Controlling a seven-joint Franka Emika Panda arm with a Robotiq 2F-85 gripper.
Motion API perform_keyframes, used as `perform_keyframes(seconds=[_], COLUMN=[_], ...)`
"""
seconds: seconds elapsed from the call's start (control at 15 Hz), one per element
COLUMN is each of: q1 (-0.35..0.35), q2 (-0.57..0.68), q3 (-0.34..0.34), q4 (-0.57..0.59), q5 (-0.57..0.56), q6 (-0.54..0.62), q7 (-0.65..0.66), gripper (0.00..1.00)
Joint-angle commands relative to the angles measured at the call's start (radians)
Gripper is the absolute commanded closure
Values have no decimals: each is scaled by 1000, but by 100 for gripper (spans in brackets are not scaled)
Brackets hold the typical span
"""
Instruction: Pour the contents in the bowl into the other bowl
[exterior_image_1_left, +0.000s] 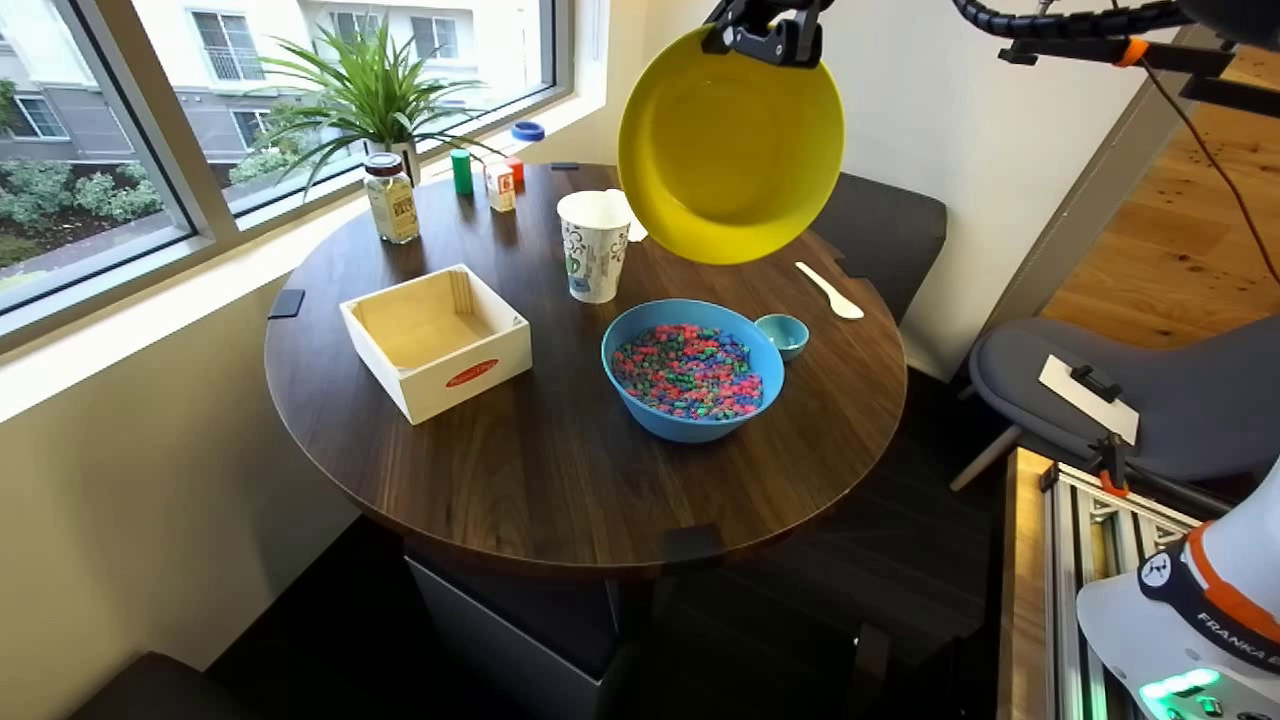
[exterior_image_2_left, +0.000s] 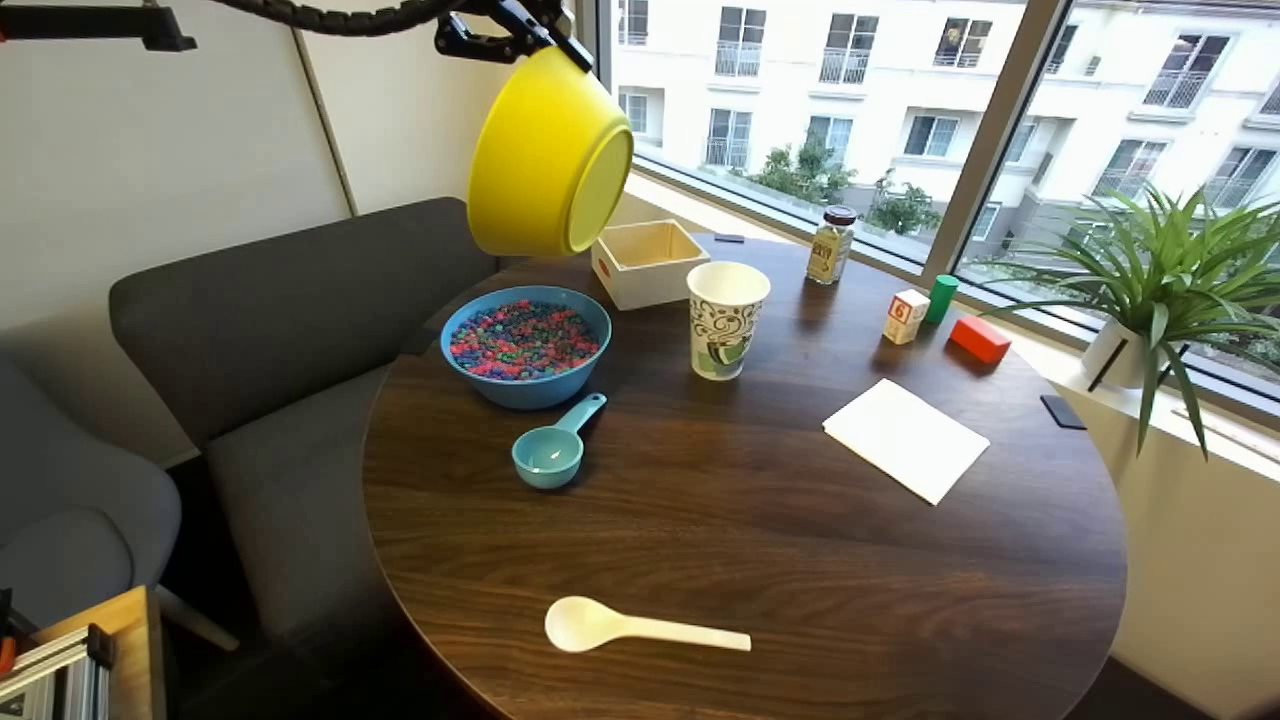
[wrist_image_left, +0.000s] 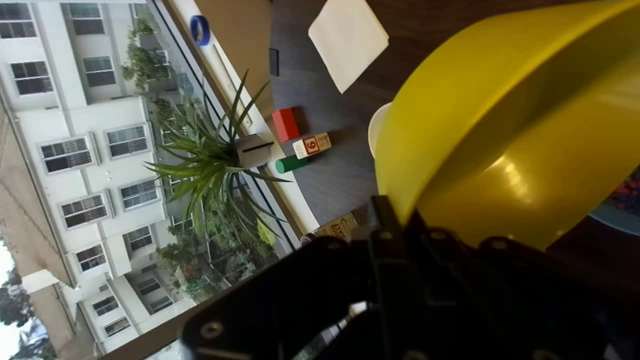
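The gripper, jaws nearly together, held the yellow bowl by its rim, tilted in the air at twelve o'clock from the blue bowl in an exterior view. Bits lay there, none showed in the yellow bowl; pouring looked done, setting down perhaps left.
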Motion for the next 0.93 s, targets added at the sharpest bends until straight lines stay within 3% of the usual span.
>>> perform_keyframes(seconds=[0.0, 0.4, 0.47, 0.87], q1=[-23, -56, -78, -84], q2=[-81, -131, -93, -106], q3=[-56, -135, -93, -110], q4=[-83, -172, -117, -140], q5=[180, 488, 425, 476], q6=[123, 267, 231, 242], q7=[-46, -116, -107, -112], gripper=[98, 98, 94, 94])
